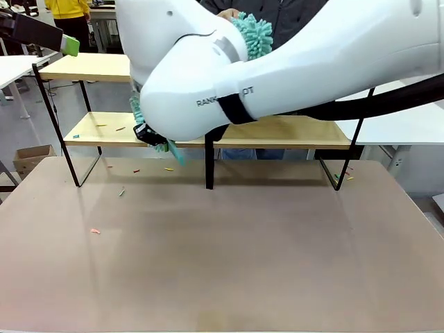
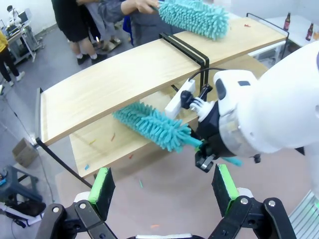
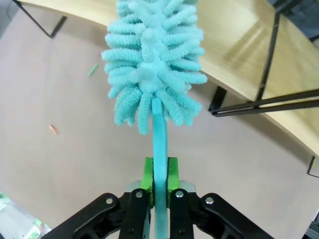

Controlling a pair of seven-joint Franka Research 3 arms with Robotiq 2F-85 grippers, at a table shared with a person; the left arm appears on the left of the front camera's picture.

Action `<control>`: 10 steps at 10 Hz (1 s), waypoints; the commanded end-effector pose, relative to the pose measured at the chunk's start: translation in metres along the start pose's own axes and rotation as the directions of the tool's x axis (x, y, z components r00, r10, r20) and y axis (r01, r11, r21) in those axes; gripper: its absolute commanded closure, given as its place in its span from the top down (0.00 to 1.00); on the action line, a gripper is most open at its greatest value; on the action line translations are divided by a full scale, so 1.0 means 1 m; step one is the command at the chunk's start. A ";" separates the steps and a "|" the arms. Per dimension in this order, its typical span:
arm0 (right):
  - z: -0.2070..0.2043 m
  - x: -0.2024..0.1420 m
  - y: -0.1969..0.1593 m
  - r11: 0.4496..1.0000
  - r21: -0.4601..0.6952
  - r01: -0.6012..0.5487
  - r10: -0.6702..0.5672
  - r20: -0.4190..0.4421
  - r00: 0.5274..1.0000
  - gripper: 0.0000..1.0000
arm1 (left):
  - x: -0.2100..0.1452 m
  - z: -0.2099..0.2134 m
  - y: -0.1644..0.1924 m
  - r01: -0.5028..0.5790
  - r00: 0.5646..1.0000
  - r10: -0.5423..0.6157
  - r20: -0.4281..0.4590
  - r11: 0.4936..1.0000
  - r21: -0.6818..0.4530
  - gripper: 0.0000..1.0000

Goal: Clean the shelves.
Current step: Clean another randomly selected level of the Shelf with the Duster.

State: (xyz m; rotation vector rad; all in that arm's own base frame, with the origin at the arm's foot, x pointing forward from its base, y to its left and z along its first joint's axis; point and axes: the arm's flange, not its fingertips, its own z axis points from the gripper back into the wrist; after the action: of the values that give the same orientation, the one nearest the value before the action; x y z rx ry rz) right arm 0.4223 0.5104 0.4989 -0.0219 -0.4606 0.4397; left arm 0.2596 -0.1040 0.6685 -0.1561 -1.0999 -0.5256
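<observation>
Shelves [image 2: 124,74] beside teal duster [image 3: 152,64] clamped in right end effector [image 3: 159,174]; left end effector [image 2: 163,172] wide open, empty.

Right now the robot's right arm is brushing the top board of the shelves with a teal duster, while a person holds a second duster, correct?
Not quite. The teal duster in the right arm's jaws is at the lower board of the shelves, beneath the top one; the left wrist view shows it. The person's hand does hold a second duster.
</observation>
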 end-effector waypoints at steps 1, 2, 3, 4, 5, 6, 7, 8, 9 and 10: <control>-0.003 0.012 0.011 1.000 -0.008 0.012 -0.012 -0.005 1.000 0.12 | -0.002 0.000 0.001 0.001 1.000 -0.001 -0.002 1.000 -0.001 1.00; -0.006 0.013 0.013 1.000 0.013 0.011 -0.011 -0.005 1.000 0.12 | -0.002 0.000 0.001 0.001 1.000 -0.001 -0.002 1.000 -0.001 1.00; -0.008 0.014 0.015 0.999 0.035 0.005 -0.004 -0.011 1.000 0.12 | -0.002 0.000 0.001 0.001 1.000 -0.001 -0.002 1.000 -0.001 1.00; -0.009 0.016 0.019 0.998 0.061 -0.002 0.002 -0.002 1.000 0.12 | -0.002 0.000 0.001 0.001 1.000 -0.001 -0.002 1.000 -0.001 1.00; -0.012 0.018 0.021 0.996 0.090 -0.015 0.015 -0.001 1.000 0.12 | -0.002 0.000 0.001 0.001 1.000 -0.001 -0.002 1.000 -0.001 1.00; -0.013 0.019 0.025 0.993 0.113 -0.032 0.032 0.001 0.999 0.12 | -0.002 0.000 0.001 0.001 1.000 -0.001 -0.002 1.000 -0.001 1.00; -0.015 0.023 0.028 0.989 0.137 -0.051 0.051 0.001 0.999 0.12 | -0.002 0.000 0.001 0.001 1.000 -0.001 -0.002 1.000 -0.001 1.00; -0.017 0.027 0.033 0.985 0.161 -0.066 0.065 0.007 0.998 0.12 | -0.002 0.000 0.001 0.001 1.000 -0.001 -0.002 1.000 -0.001 1.00; -0.016 0.033 0.038 0.979 0.173 -0.104 0.103 0.015 0.995 0.12 | -0.002 0.000 0.001 0.001 1.000 -0.001 -0.002 1.000 -0.001 1.00; -0.018 0.037 0.042 0.974 0.180 -0.135 0.135 0.013 0.991 0.12 | -0.002 0.000 0.001 0.001 1.000 -0.001 -0.002 1.000 -0.001 1.00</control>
State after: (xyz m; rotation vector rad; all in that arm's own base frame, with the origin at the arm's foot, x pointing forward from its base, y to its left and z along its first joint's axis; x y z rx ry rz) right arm 0.4357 0.5588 0.4894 0.1080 -0.4235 0.5681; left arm 0.2595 -0.1040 0.6685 -0.1561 -1.1000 -0.5256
